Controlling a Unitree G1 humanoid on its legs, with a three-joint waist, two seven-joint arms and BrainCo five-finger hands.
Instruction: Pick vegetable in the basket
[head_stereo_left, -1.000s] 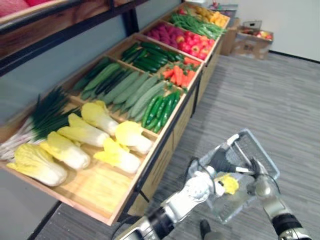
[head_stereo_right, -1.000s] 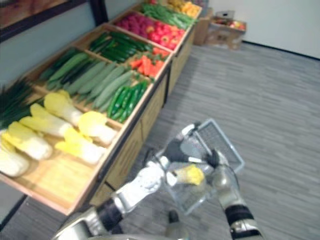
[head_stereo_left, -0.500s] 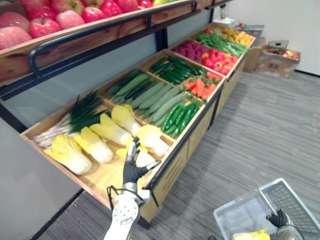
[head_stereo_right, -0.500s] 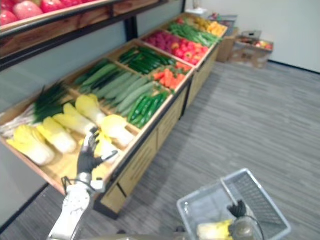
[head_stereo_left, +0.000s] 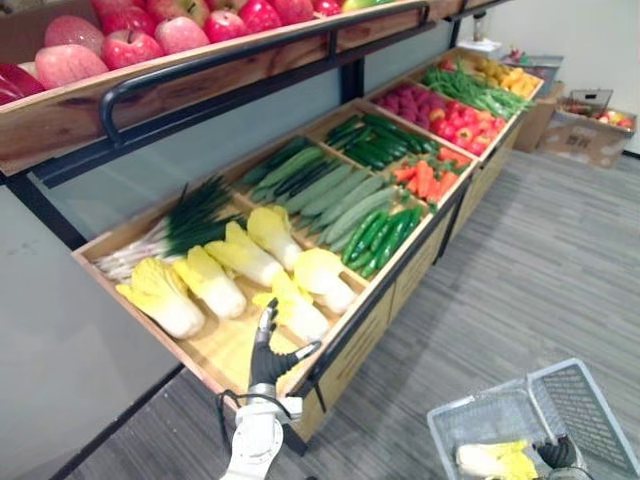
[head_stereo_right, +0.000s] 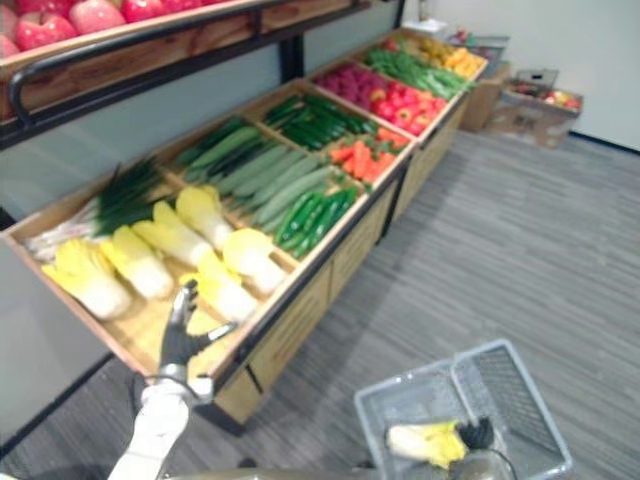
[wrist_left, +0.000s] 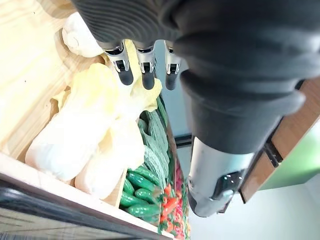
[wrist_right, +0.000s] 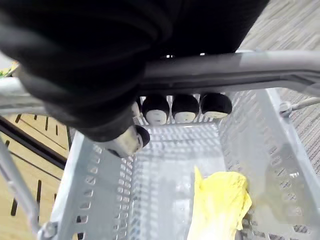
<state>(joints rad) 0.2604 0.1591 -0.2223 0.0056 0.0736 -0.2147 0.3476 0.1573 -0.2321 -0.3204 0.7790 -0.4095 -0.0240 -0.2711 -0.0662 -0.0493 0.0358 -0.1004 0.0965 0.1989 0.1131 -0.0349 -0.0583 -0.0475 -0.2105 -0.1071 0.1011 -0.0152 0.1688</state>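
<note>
Far left in the sloping wooden produce tray (head_stereo_left: 225, 350) sits a bunch of green spring onions (head_stereo_left: 175, 230), then the row of yellow-leaved, white-stemmed cabbages (head_stereo_left: 215, 285), and that's the target here. The left hand (head_stereo_left: 268, 350) is the one for it, raised at the tray's front edge, fingers (wrist_left: 145, 75) straight and spread, nothing in it. The nearest cabbage (head_stereo_left: 298, 312) lies just ahead and a touch to the right of that hand, long axis running front to back, white butt toward the front edge, leaves pointing up the slope. A neighbour lies against it, so I'd judge a reach from above, across its width. The small green cucumbers (head_stereo_left: 375, 235) are further right, well clear. Down on the right, the grey perforated plastic basket (head_stereo_left: 478, 418) already carries a lone yellow cabbage (head_stereo_left: 495, 460), with the right hand (wrist_right: 172, 107) curled around its grey handle bar (wrist_right: 235, 65)
</note>
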